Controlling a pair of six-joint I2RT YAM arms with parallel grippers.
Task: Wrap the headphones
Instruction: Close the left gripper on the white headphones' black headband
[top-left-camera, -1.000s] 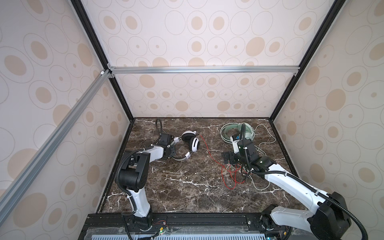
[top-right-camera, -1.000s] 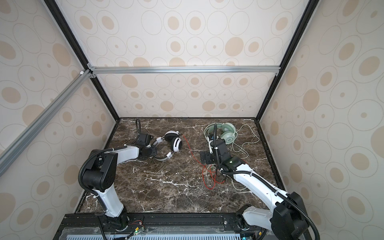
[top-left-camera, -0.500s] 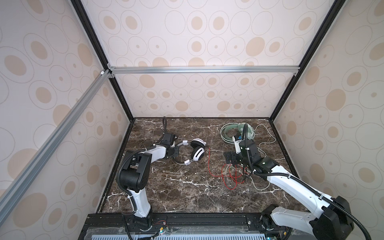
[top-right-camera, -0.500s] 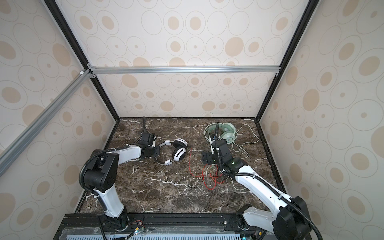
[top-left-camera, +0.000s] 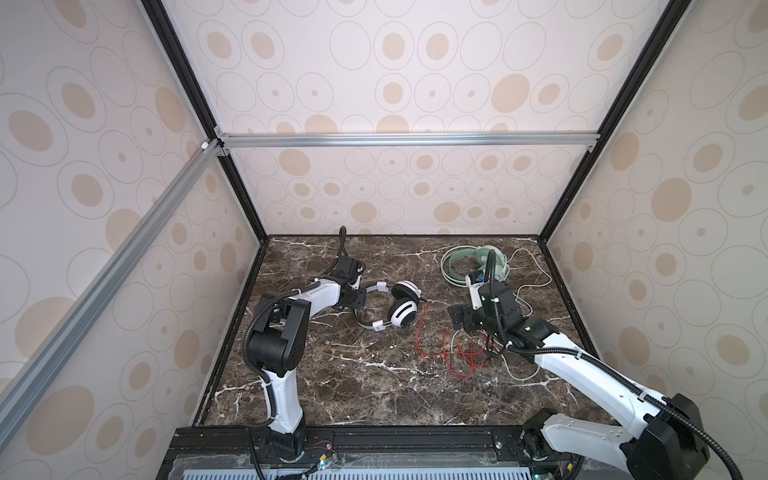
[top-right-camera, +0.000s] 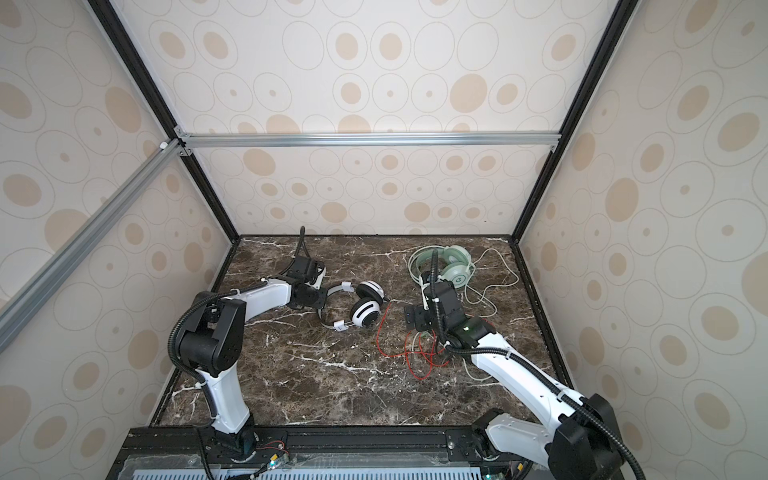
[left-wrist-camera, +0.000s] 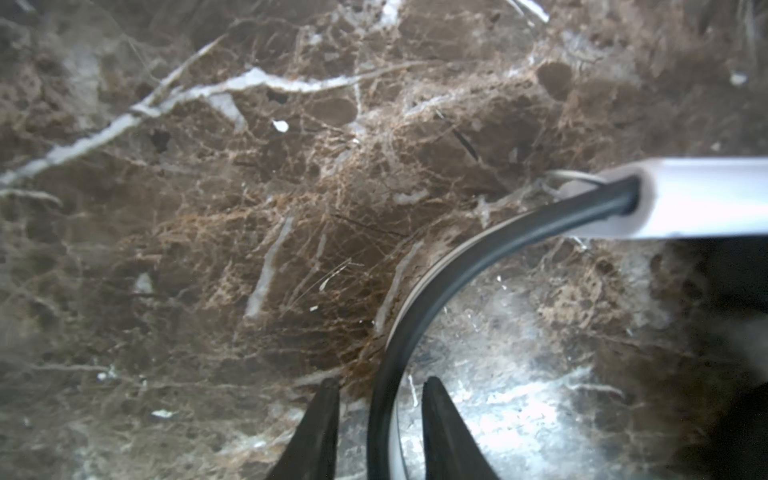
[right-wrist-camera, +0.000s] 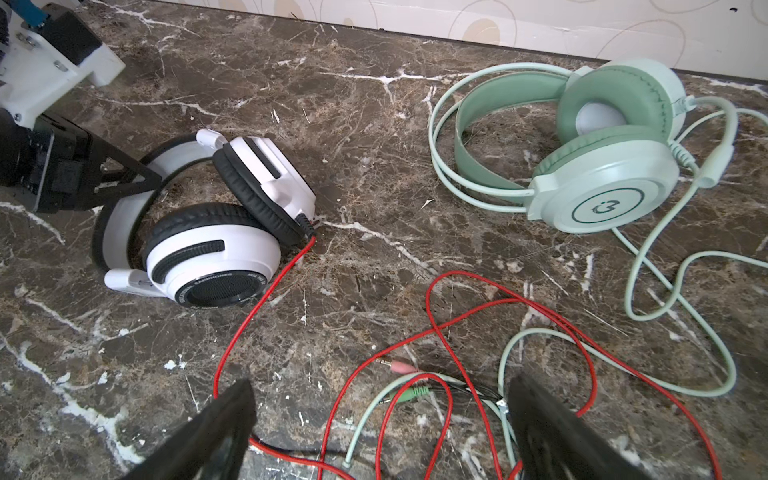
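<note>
Left wrist view showed the left claw (left-wrist-camera: 382, 419) partly open, its black fingertips (left-wrist-camera: 326, 415) standing on either side of the band (left-wrist-camera: 436, 286) with a sliver of gap on each side. It straddled the band and did not pinch it.

In both top views that claw (top-left-camera: 360, 300) sat at the band end of the white headset (top-left-camera: 401, 307), which lay on the bench (top-left-camera: 353, 395). Its ear cups were at about 3 o'clock from the claw, so its long axis ran roughly 9 to 3.

The red cord (top-left-camera: 419, 332) left the cups toward 6 o'clock and then swung toward 3 o'clock, into a loose tangle.

The right claw (top-left-camera: 463, 320) hung over that tangle with its jaws spread wide and nothing between them. In the right wrist view the red cord (right-wrist-camera: 268, 291), the pale cord (right-wrist-camera: 715, 164) and two small plugs (right-wrist-camera: 399, 366) lay crossed beneath it.

From the right claw in a top view, the white headset lay at 9 o'clock, apart from it. The mint headset (top-right-camera: 453, 266) lay near the back wall at 12 o'clock, its cord unwound.

Neither cord was wrapped yet. The right arm looked nearer to the slack red cord and the left nearer to the band. The crossed cords could come up together.
</note>
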